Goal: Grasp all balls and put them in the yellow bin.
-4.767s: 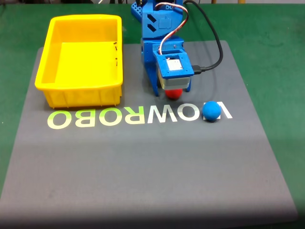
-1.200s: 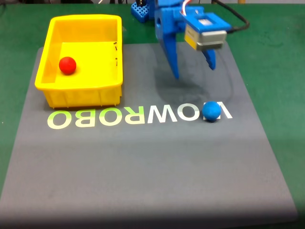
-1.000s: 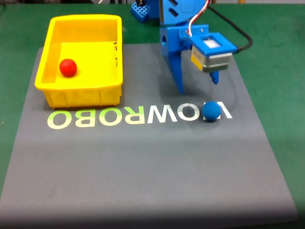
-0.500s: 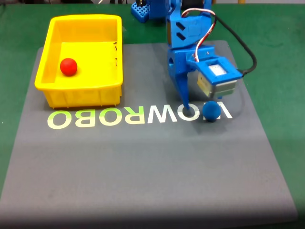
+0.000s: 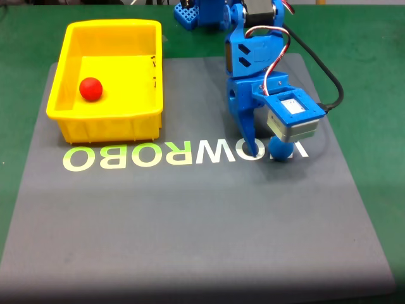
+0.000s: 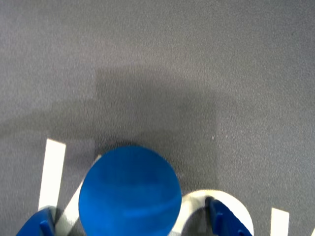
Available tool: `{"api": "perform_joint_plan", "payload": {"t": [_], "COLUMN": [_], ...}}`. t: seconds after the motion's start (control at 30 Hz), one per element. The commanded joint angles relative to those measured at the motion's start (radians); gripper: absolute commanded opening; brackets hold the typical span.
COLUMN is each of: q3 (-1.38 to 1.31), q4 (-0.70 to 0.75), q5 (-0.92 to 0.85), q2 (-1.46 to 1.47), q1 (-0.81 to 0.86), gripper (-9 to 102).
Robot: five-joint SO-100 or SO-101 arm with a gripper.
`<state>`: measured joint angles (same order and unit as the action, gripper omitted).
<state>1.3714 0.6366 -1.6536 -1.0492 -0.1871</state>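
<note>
The blue ball (image 5: pixel 282 151) rests on the white lettering of the grey mat (image 5: pixel 190 215), partly hidden under the wrist camera box in the fixed view. My gripper (image 5: pixel 269 152) is lowered over it and open, with one blue finger (image 5: pixel 250 136) touching down just left of the ball. In the wrist view the blue ball (image 6: pixel 129 191) sits between the two blue fingertips (image 6: pixel 42 223), which stand apart on either side without pressing it; the gripper (image 6: pixel 132 225) straddles it. The red ball (image 5: pixel 90 88) lies inside the yellow bin (image 5: pixel 107 126) at the mat's back left.
The white and yellow WOWROBO lettering (image 5: pixel 126 157) runs across the mat in front of the bin. A black cable (image 5: pixel 329 79) loops to the right of the arm. Green table (image 5: pixel 373 76) surrounds the mat.
The red ball, earlier under the gripper near the lettering, lies in the bin. Over the last second the open gripper came forward and down until it straddles the blue ball.
</note>
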Motion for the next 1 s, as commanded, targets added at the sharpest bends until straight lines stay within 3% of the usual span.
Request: {"api": "perform_joint_plan", "payload": {"t": [0.0, 0.33, 0.5, 0.7, 0.97], "q3": [-0.064, -0.064, -0.064, -0.064, -0.064], "q4": [-0.04, -0.106, -0.103, -0.1, -0.097], "q5": [0.018, 0.037, 0.037, 0.031, 0.026], "q2": [0.002, 0.044, 0.046, 0.049, 0.037], "q1": [-0.003, 0.002, 0.002, -0.003, 0.005], "gripper": [35, 34, 25, 0, 0]}}
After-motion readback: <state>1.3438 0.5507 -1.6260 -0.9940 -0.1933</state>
